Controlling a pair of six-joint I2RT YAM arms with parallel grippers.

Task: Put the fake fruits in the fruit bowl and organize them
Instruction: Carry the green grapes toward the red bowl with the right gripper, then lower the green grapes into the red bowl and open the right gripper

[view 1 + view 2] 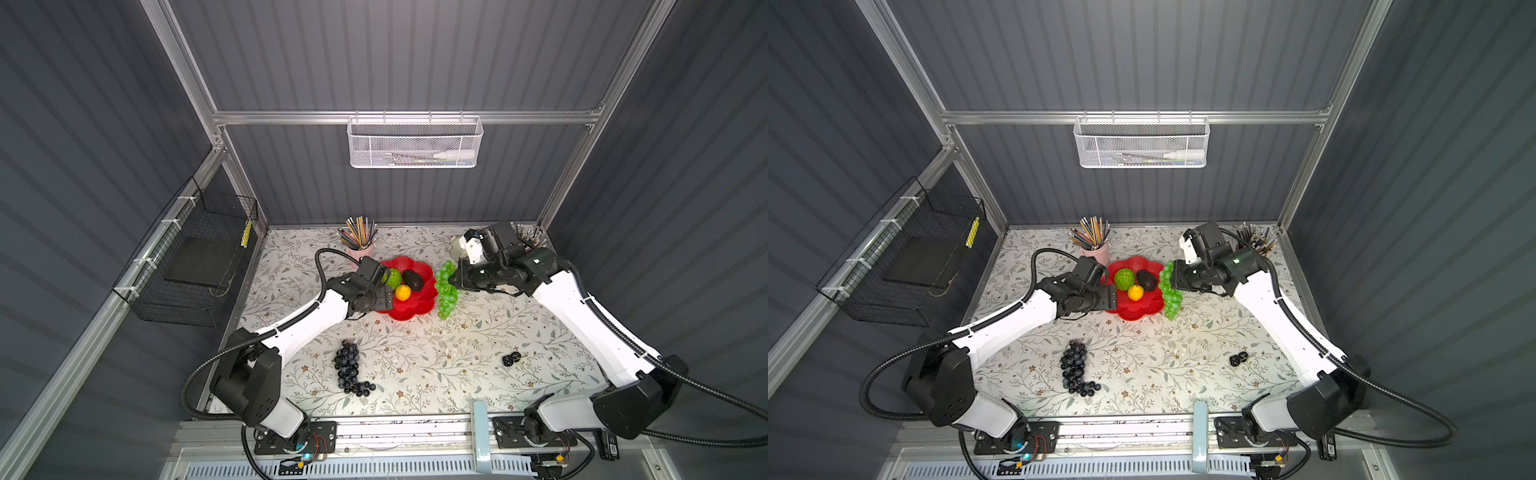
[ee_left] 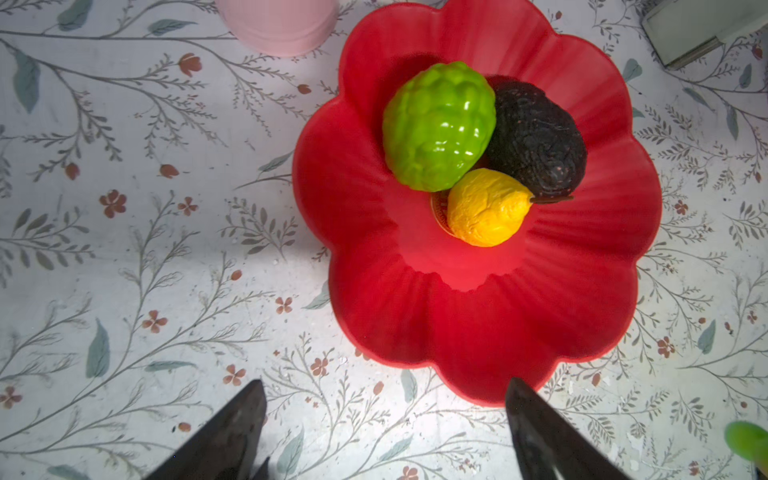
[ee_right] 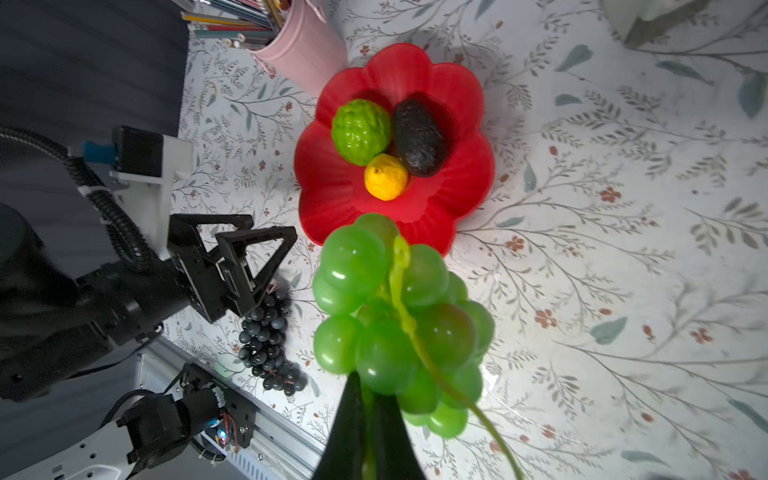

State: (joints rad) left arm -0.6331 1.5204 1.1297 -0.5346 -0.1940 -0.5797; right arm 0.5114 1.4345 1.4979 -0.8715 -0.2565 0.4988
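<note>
Your right gripper [image 3: 368, 390] pinches the green grapes [image 3: 386, 307], just beside the red bowl [image 2: 457, 324]. Your left gripper [image 2: 385, 386] stands spread by the bowl's rim. The green ball [image 2: 436, 124], black oval [image 2: 536, 141] and yellow fruit [image 2: 484, 208] sit inside; the purple grapes [image 1: 349, 370] lie on the table [image 1: 415, 374], well apart.

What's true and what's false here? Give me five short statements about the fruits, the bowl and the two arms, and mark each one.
1. The ridged green ball, black bumpy oval and small yellow fruit lie in the red bowl. True.
2. The dark purple grape bunch is in the red bowl too. False: it lies on the table, apart from the bowl.
3. The right jaws are shut on the green grape bunch. True.
4. The left jaws grip the small yellow fruit. False: they stand open and empty beside the bowl.
5. A pink pencil cup stands next to the red bowl. True.
</note>
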